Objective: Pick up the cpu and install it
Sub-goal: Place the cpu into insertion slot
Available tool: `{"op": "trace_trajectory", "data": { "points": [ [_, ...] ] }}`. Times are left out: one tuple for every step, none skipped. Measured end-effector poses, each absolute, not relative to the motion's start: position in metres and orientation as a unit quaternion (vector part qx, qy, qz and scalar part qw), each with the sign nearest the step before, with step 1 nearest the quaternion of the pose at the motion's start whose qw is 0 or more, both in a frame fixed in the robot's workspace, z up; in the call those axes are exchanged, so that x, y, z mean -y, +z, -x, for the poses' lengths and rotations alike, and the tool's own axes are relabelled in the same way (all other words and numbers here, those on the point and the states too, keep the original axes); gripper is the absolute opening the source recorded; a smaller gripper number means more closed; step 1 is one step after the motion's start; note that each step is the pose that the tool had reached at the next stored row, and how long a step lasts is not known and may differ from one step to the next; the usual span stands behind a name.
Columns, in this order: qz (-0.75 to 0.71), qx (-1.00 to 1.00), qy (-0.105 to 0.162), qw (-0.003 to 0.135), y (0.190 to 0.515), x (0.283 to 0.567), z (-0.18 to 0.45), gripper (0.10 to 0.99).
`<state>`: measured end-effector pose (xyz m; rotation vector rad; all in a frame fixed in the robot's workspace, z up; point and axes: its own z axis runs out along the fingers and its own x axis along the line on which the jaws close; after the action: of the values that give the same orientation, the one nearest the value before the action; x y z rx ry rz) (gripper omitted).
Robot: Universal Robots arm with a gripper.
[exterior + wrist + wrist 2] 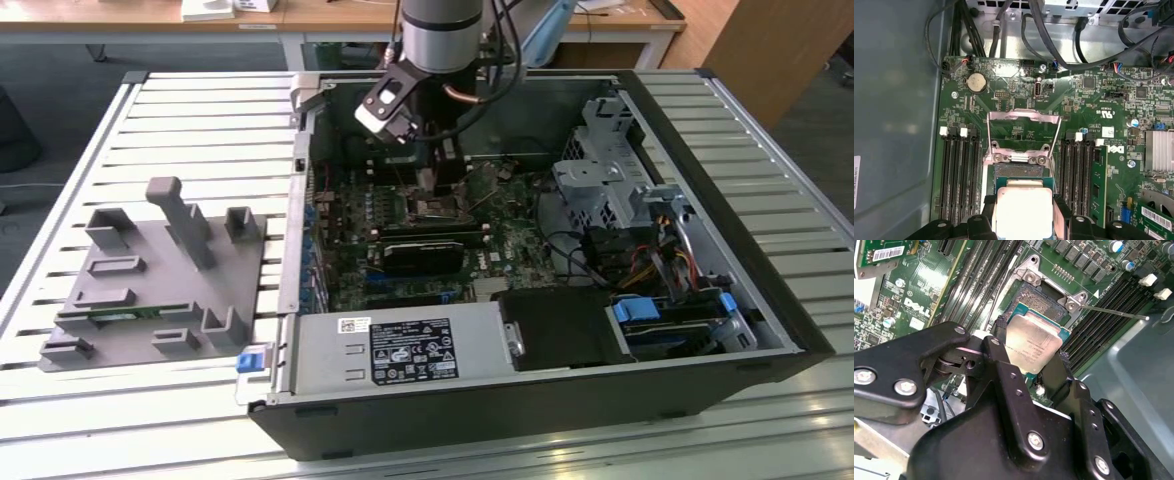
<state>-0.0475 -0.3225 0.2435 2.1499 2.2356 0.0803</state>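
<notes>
The cpu (1034, 346) is a flat square chip with a silver-grey top. It sits between the black fingers (998, 356) of my gripper (1030, 356), which is shut on its two opposite edges. In the first wrist view the cpu (1023, 210) hangs over the near part of the open socket (1019, 171), whose metal bracket (1024, 119) is flipped up. I cannot tell whether the chip touches the socket. In the exterior view my gripper (441, 182) reaches down into the open computer case, just above the socket (433, 208) on the motherboard.
Memory slots (959, 172) flank the socket on both sides. A thin metal lever (1114, 313) sticks out beside it. Cables (1004, 25) and a drive cage (607, 170) line the case walls. A grey tray (147, 290) lies on the slatted table at the exterior view's left.
</notes>
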Motion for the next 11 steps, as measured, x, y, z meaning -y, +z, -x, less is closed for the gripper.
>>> {"op": "trace_trajectory", "data": {
  "points": [
    [-0.693, -0.720, 0.026, 0.019, 0.2431, 0.3225, 0.0477, 0.533],
    [-0.693, -0.720, 0.026, 0.019, 0.2427, 0.3225, 0.0480, 0.533],
    [-0.693, -0.720, 0.026, 0.019, 0.2423, 0.3225, 0.0483, 0.533],
    [-0.693, -0.720, 0.026, 0.019, 0.2419, 0.3225, 0.0483, 0.533],
    [-0.693, -0.720, 0.026, 0.019, 0.2412, 0.3225, 0.0483, 0.533],
    [-0.693, -0.720, 0.026, 0.019, 0.2407, 0.3225, 0.0483, 0.533],
    [-0.693, -0.720, 0.026, 0.019, 0.2401, 0.3225, 0.0483, 0.533],
    [-0.693, -0.720, 0.026, 0.019, 0.2396, 0.3225, 0.0484, 0.533],
    [-0.693, -0.720, 0.026, 0.019, 0.2391, 0.3225, 0.0484, 0.533],
    [-0.693, -0.720, 0.026, 0.019, 0.2387, 0.3225, 0.0484, 0.533],
    [-0.693, -0.720, 0.026, 0.020, 0.2382, 0.3225, 0.0484, 0.533]
  ]
}}
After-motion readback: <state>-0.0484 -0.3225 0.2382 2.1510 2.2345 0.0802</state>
